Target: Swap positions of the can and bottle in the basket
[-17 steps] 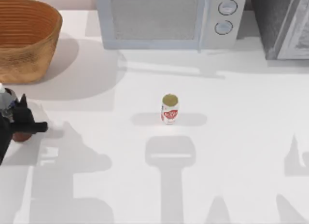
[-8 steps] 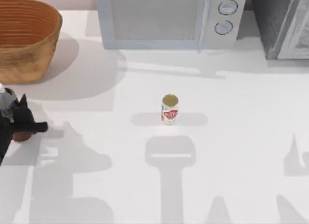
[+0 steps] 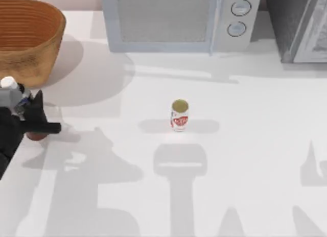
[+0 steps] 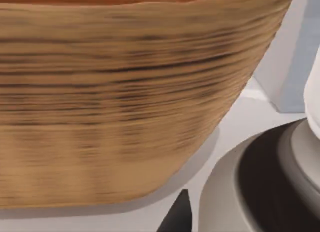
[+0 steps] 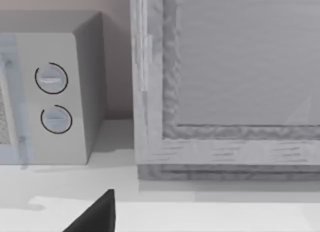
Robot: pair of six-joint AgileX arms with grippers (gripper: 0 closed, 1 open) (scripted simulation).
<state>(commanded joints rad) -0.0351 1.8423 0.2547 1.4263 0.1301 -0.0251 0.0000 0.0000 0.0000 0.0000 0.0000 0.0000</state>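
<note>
Left gripper (image 3: 30, 114) is seen at the left edge of the bench (image 3: 245, 160), jaws closed on the bottle (image 3: 15, 101), just near of the basket (image 3: 28, 40) at far left. Basket wall is seen close up in the left wrist view. The can (image 3: 179, 115) stands upright mid-bench, well apart. A microwave (image 3: 179, 20) sits at the far edge. Right arm's jaws: cannot tell.

Our left gripper (image 3: 30, 122) sits at the table's (image 3: 245, 160) left edge, closed around the bottle (image 3: 15, 101). The basket (image 3: 28, 40) is just behind it, far-left corner, close beside the bottle in our left wrist view. The can (image 3: 179, 115) stands well to its right, mid-table. The microwave (image 3: 179, 20) is behind the can, along the back edge.
</note>
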